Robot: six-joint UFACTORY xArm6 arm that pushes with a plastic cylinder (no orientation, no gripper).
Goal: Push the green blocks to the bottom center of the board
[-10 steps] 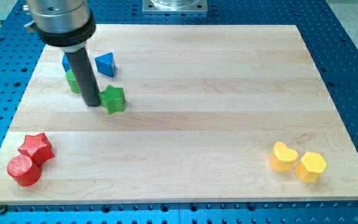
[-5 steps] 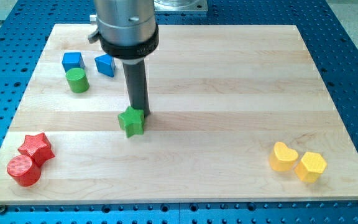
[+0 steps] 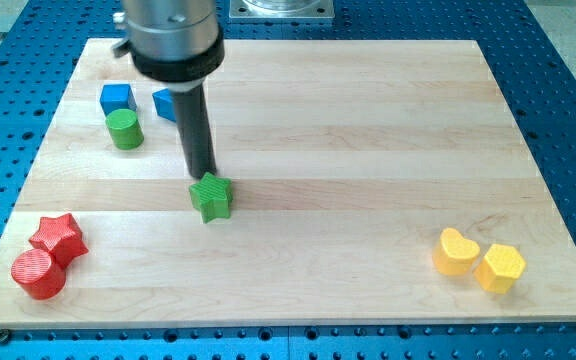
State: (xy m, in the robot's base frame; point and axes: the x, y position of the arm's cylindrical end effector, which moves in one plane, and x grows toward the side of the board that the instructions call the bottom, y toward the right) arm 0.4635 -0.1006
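A green star block (image 3: 212, 197) lies left of the board's middle. My tip (image 3: 203, 177) stands just above it in the view, at its upper-left edge, touching or nearly so. A green cylinder (image 3: 123, 129) stands at the upper left, just below a blue cube (image 3: 116, 98). The rod rises from the tip toward the view's top.
A second blue block (image 3: 164, 103) sits partly hidden behind the rod. A red star (image 3: 59, 237) and a red cylinder (image 3: 38, 273) lie at the bottom left. A yellow heart (image 3: 455, 252) and a yellow hexagon (image 3: 500, 267) lie at the bottom right.
The green star was pushed right and down from beside the green cylinder, then stopped. My tip went with it and has now shifted slightly left.
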